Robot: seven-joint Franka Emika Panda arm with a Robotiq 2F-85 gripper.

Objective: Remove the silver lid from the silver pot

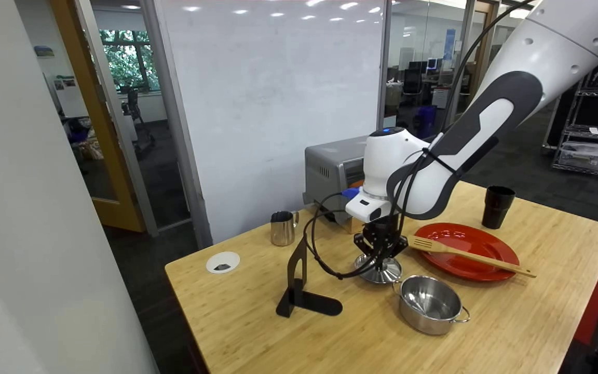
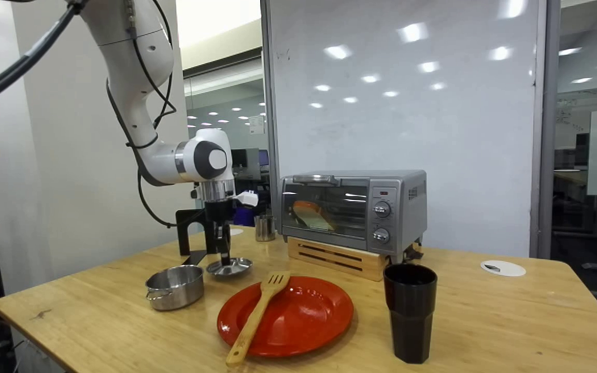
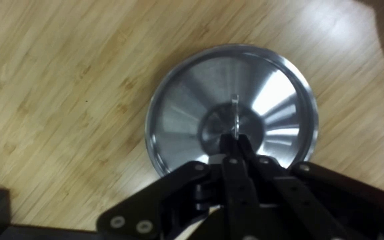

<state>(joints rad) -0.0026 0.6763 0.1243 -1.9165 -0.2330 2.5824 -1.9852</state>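
Note:
The silver lid (image 1: 365,270) is a round shiny metal disc, close above or on the table beside the pot; I cannot tell whether it touches the wood. It also shows in an exterior view (image 2: 239,267) and fills the middle of the wrist view (image 3: 182,123). My gripper (image 3: 234,139) points down and is shut on the thin metal handle at the lid's centre. It also shows in both exterior views (image 1: 380,262) (image 2: 225,259). The silver pot (image 1: 426,321) stands upright and uncovered next to the lid, its inside visible; it also shows in an exterior view (image 2: 176,295).
A red plate (image 1: 465,239) with a wooden spatula (image 1: 475,255) lies beside the pot. A black bookend (image 1: 314,304) stands on the lid's other side. A metal cup (image 1: 282,231), a toaster oven (image 2: 324,207), a black cup (image 2: 410,316) and a white disc (image 1: 222,259) are also there.

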